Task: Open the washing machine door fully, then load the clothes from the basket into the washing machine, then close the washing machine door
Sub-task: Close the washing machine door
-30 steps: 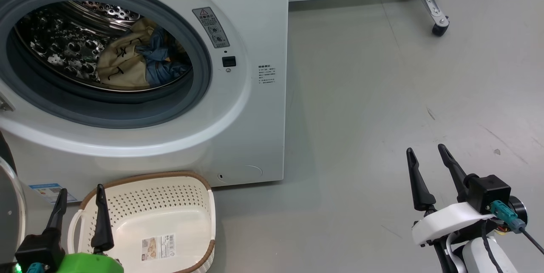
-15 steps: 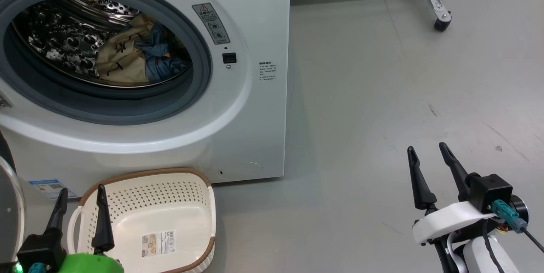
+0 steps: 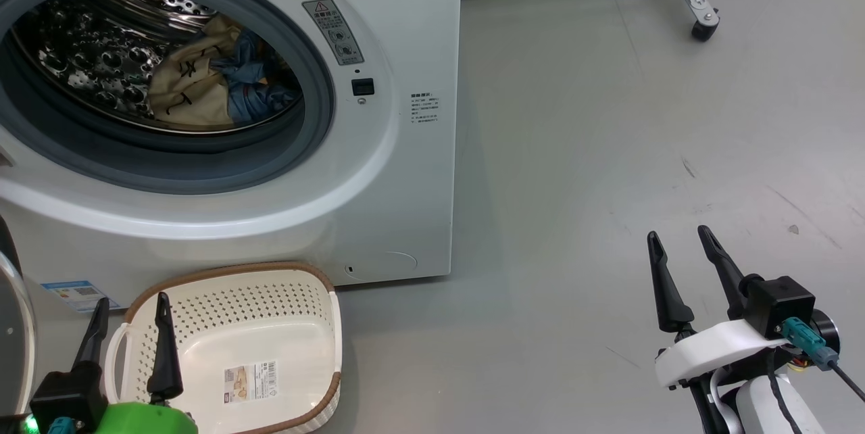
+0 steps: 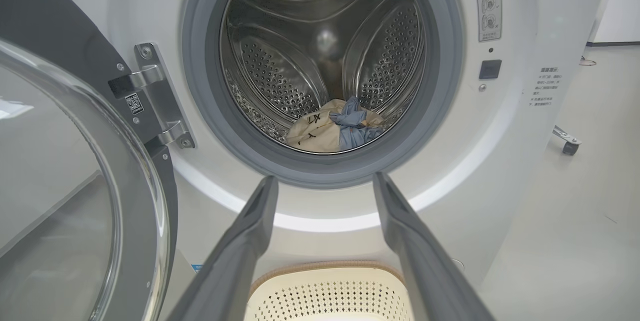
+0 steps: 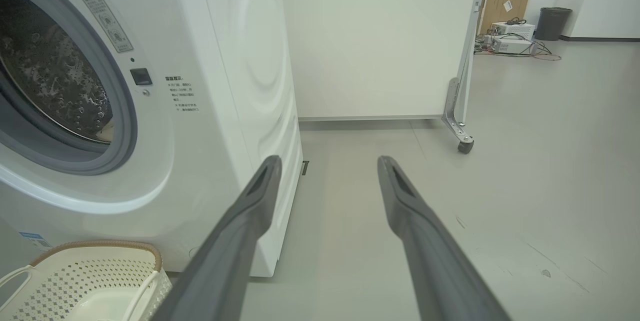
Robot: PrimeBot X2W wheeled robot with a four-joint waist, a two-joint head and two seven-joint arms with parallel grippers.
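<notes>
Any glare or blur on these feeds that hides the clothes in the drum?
Head view: sharp; small glints on the drum, the clothes plain to see. Left wrist view: room reflections across the washing machine door glass, the left pincer's fingers soft up close. Right wrist view: wide-angle lens bows the washing machine edges.

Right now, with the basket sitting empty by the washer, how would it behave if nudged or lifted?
The basket is probably light: thin perforated plastic, nothing inside but a sticker. A push would likely slide it across the smooth floor rather than tip it, given its wide flat bottom. Lifted by one side, it would probably hang tilted yet keep shape.
</notes>
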